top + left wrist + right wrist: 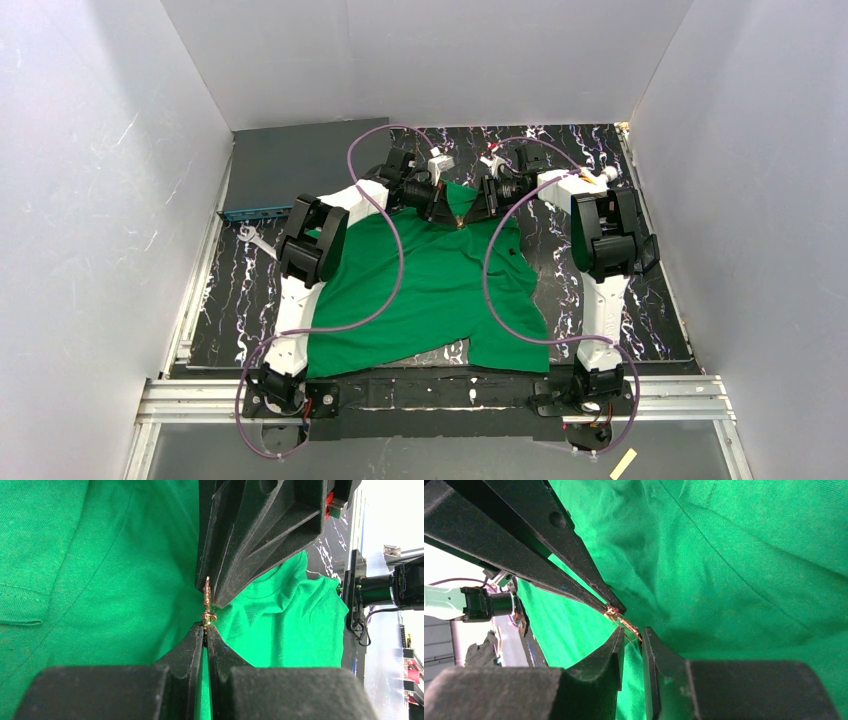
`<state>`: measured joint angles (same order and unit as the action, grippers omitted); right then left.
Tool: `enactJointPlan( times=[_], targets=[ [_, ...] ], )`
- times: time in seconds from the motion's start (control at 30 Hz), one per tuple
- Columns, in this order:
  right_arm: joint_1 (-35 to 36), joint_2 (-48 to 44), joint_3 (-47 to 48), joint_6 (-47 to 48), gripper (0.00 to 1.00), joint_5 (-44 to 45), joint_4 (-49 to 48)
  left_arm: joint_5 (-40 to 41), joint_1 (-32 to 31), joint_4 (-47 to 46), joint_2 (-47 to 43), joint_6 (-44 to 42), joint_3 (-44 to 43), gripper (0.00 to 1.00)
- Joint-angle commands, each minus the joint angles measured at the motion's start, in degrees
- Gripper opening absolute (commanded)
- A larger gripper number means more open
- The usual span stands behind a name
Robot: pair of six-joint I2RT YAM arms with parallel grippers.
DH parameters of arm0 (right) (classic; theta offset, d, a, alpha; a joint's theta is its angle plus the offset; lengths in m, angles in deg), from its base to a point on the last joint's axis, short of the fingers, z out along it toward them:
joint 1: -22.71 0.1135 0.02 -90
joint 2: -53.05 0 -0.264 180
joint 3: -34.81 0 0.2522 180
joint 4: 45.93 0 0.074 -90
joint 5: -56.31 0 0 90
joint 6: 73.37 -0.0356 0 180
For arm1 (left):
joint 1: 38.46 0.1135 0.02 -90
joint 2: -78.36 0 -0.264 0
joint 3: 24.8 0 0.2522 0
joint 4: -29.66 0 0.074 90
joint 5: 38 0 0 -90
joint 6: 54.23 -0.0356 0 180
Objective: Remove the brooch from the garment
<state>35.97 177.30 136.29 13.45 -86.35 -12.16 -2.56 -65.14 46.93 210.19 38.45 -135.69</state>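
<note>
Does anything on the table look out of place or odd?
The green shirt lies rumpled and skewed, not flat, bunched at its far edge where the left end effector and right end effector meet at the brooch. Nothing looks spilled.

Small golden brooch (206, 602) stands on green garment (430, 290).

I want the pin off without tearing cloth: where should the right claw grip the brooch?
The free end of the brooch, whose thin gold edge stands clear of the garment. Come from the side opposite the left claw, which is shut at its other end. The right claw straddles that end, open; closing across the flat faces looks right.
</note>
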Motion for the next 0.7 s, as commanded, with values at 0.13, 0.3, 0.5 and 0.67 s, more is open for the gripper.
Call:
enactJointPlan(
  times=[0.13, 0.3, 0.5, 0.67],
  targets=[
    [1.07, 1.29, -0.55, -2.68, 0.3, -1.95, -3.97, -2.99, 0.11, -2.54, -1.33, 0.66, -0.12, 0.0],
    [1.07, 1.7, -0.71, -3.48, 0.34, -4.48, -4.94, -2.7, 0.09, -1.93, -1.31, 0.23, 0.07, 0.0],
    [1.07, 1.96, -0.67, -3.59, 0.32, -3.76, -4.81, -2.74, 0.09, -2.54, -1.06, 0.7, -0.13, 0.0],
    [1.07, 2.37, -0.43, -3.49, 0.28, -1.86, -4.03, -2.82, 0.06, -2.54, -0.98, 0.62, -0.31, 0.0]
  ],
)
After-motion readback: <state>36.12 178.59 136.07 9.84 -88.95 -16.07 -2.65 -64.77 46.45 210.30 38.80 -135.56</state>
